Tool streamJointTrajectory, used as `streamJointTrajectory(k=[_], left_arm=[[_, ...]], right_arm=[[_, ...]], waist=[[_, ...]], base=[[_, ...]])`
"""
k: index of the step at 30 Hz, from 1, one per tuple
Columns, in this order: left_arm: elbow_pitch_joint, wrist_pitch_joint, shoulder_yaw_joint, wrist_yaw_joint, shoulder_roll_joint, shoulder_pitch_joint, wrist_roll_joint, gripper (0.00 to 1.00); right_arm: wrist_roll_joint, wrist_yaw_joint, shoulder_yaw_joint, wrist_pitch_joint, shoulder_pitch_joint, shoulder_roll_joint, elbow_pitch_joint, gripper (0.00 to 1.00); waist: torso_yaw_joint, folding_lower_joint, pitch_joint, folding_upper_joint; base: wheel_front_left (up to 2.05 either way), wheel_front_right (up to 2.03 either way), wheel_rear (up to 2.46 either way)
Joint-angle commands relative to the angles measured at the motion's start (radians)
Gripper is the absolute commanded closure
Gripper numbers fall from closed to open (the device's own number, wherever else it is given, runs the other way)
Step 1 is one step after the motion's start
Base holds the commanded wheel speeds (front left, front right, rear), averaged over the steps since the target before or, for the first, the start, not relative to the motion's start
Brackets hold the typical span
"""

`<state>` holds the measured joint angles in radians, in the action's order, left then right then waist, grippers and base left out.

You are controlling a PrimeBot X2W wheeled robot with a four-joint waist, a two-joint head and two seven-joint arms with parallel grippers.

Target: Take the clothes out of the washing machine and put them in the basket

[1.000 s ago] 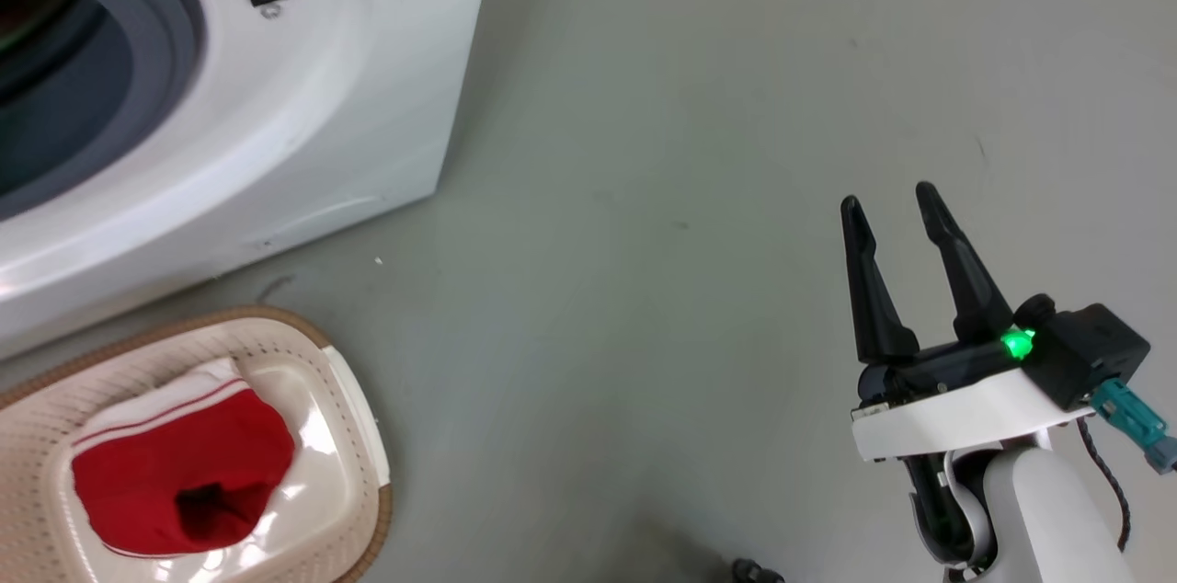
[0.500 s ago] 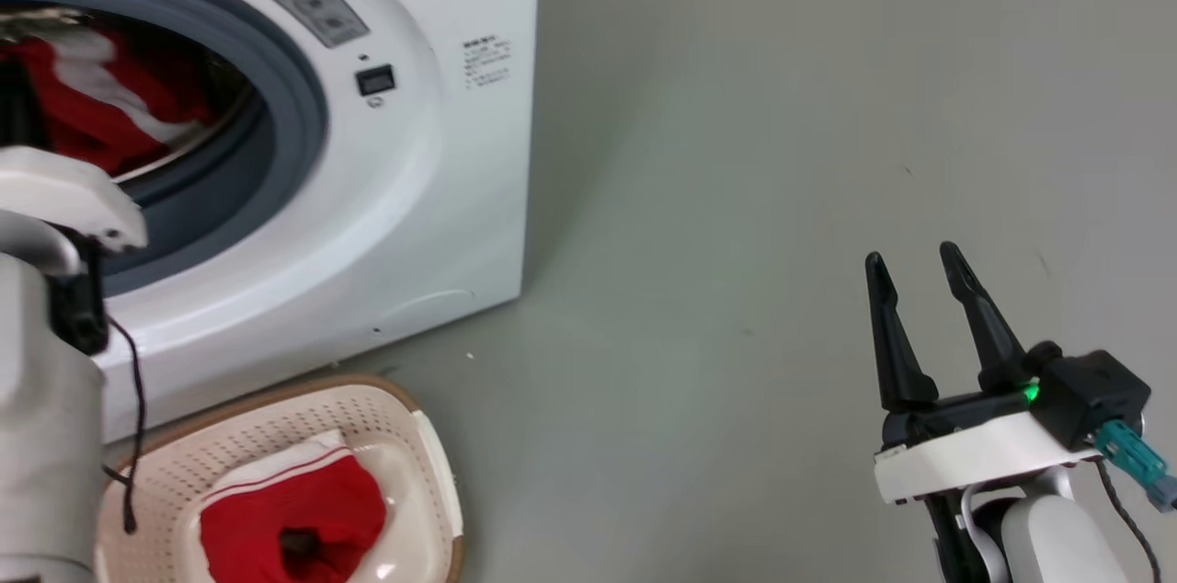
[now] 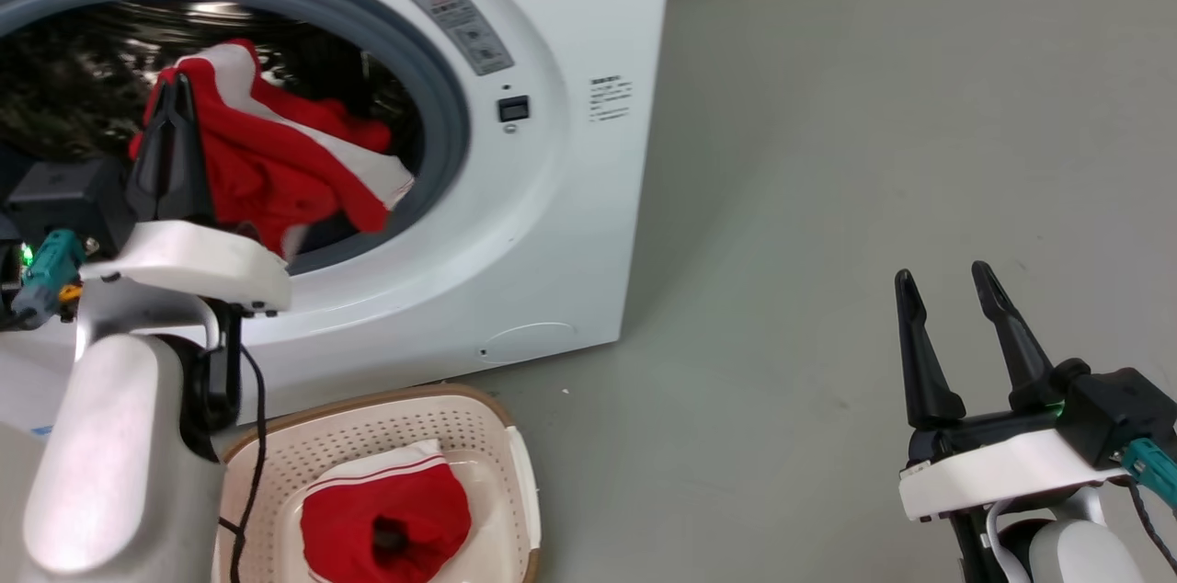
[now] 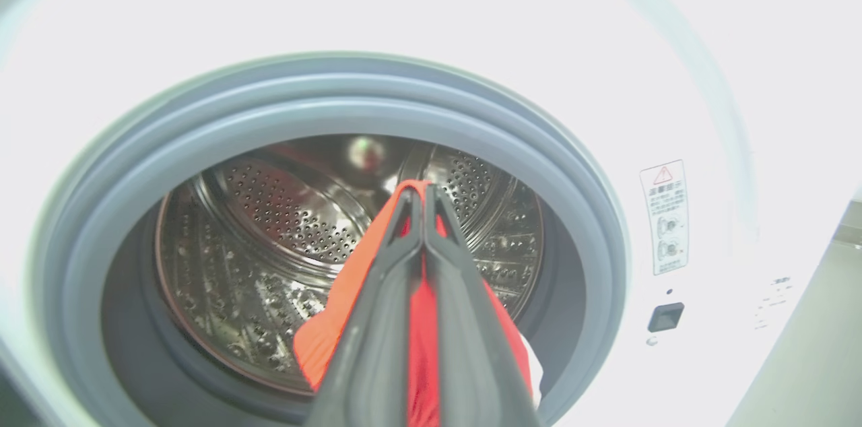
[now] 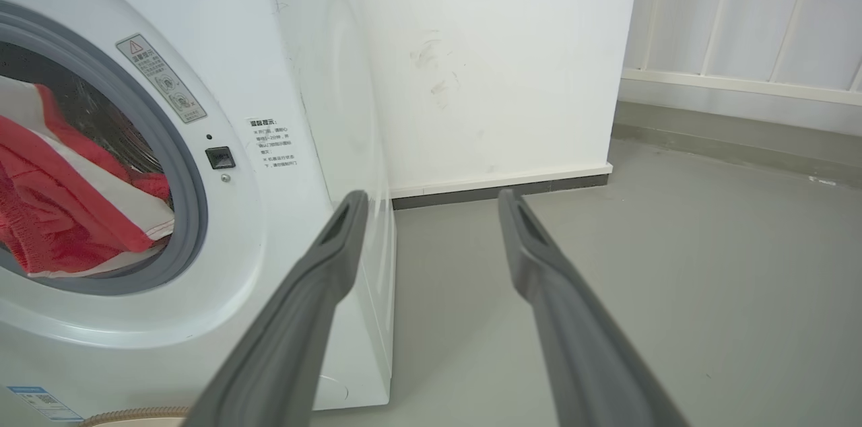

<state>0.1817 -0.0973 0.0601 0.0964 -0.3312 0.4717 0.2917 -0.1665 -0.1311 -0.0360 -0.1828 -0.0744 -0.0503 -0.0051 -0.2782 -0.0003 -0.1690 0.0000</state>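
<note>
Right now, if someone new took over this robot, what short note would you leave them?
Left gripper: jaws shut on a red garment, at the washer's door opening.
Right gripper: jaws open, empty, above the floor.
Done: another garment lies in the basket, on the floor below the door.
Left: carry the held garment to the basket and release it; then check the drum, since I can't tell whether more is inside.

The large white front-loading washing machine (image 3: 552,224) has its mouth open, partly blocked by a red white-striped garment (image 3: 267,169). Right of the machine the grey floor (image 3: 828,151) is open; a cream perforated basket (image 3: 441,427) stands before it.
</note>
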Motion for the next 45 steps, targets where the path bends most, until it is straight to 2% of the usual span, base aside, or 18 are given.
streamJointTrajectory(k=[1,3,6,8,13,17,23,30,37,45], left_arm=[[-0.068,0.021,0.006,0.013,0.004,-0.037,-0.007,1.0],[-0.121,0.034,0.012,0.02,0.008,-0.059,-0.01,1.0],[-0.366,0.106,0.04,0.06,0.014,-0.181,-0.034,1.0],[-0.417,0.12,0.046,0.075,0.021,-0.223,-0.034,1.0],[-0.462,0.135,0.061,0.099,0.047,-0.315,-0.022,1.0],[-0.429,0.12,0.074,0.114,0.078,-0.392,-0.001,1.0],[-0.294,0.053,0.093,0.113,0.141,-0.459,0.042,1.0],[-0.032,-0.083,0.104,0.049,0.195,-0.41,0.097,1.0],[0.22,-0.156,0.09,0.0,0.216,-0.283,0.105,1.0],[0.451,-0.17,0.034,-0.041,0.193,-0.083,0.061,1.0]], right_arm=[[0.004,0.001,0.0,0.006,0.01,0.0,-0.01,0.0],[0.006,0.001,0.001,0.008,0.013,0.0,-0.014,0.0],[0.015,0.001,0.008,0.022,0.02,0.0,-0.037,0.0],[0.015,0.001,0.011,0.025,0.019,0.0,-0.043,0.0],[0.024,0.001,0.015,0.033,0.02,0.0,-0.057,0.0],[0.034,0.001,0.011,0.042,0.012,0.0,-0.07,0.0],[0.041,0.001,0.009,0.051,-0.009,0.0,-0.092,0.0],[0.047,0.001,0.011,0.055,-0.039,0.0,-0.114,0.0],[0.057,0.001,0.014,0.055,-0.081,0.0,-0.137,0.0],[0.048,0.001,0.001,0.044,-0.136,0.0,-0.172,0.0]], waist=[[0.033,0.0003,0.013,0.0],[0.042,0.0003,0.015,0.0],[0.088,0.0003,0.012,0.0],[0.1,0.0003,0.011,0.0],[0.123,0.0003,-0.001,0.0],[0.139,0.0003,-0.018,0.0],[0.148,0.0003,-0.068,0.0],[0.137,0.0003,-0.156,0.0],[0.115,0.0003,-0.269,0.0],[0.072,0.0003,-0.42,0.0]], base=[[0.0,0.0,0.0],[0.0,0.0,0.0],[0.0,0.0,0.0],[0.0,0.0,0.0],[0.0,0.0,0.0],[0.0,0.0,0.0],[0.0,0.0,0.0],[0.0,0.0,0.0],[0.0,0.0,0.0],[0.0,0.0,0.0]])
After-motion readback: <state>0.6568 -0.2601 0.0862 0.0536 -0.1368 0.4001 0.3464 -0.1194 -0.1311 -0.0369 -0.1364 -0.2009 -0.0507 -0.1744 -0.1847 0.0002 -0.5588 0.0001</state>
